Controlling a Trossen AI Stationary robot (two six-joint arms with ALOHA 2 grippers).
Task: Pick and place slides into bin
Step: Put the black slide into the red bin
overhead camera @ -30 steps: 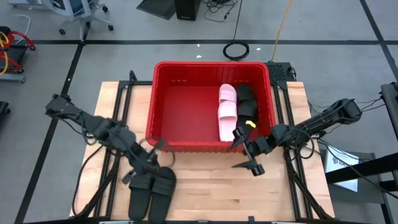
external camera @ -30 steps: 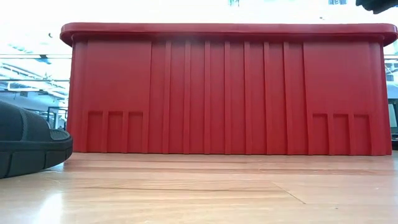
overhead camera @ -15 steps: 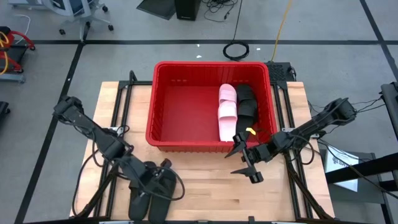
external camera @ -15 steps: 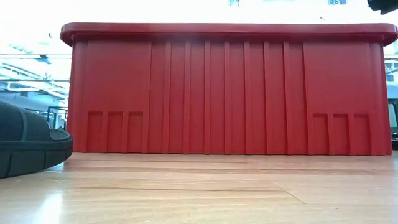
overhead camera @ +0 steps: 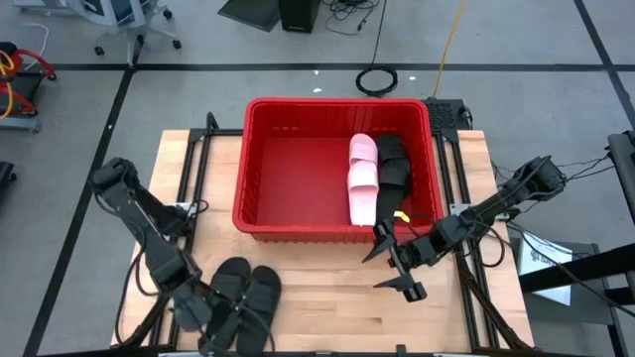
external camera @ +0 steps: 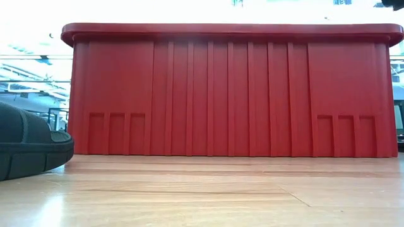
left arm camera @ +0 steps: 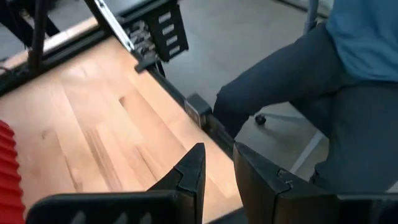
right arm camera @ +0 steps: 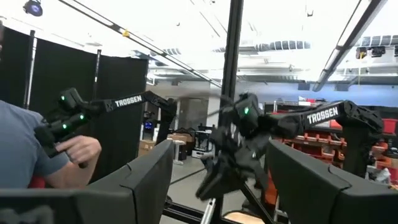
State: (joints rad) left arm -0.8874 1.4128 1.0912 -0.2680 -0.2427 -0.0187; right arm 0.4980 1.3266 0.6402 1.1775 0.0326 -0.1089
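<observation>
The red bin stands at the table's far middle and fills the low view. One pink slide and one black slide lie in its right part. Two black slides lie side by side on the table at the near left; one shows in the low view. My left gripper hangs over their near ends, its fingers a narrow gap apart with nothing between. My right gripper is open and empty in front of the bin's near right corner, and also shows in its wrist view.
Bare wood lies between the bin's near wall and the table's near edge. A seated person shows beyond the table's edge in the left wrist view. A person holding other arms shows in the right wrist view.
My left gripper has gone from just in front of the bin's near left corner toward the table's near edge, across the two black slides. My right gripper has drawn back a little from the bin's near wall toward the near edge, staying open.
</observation>
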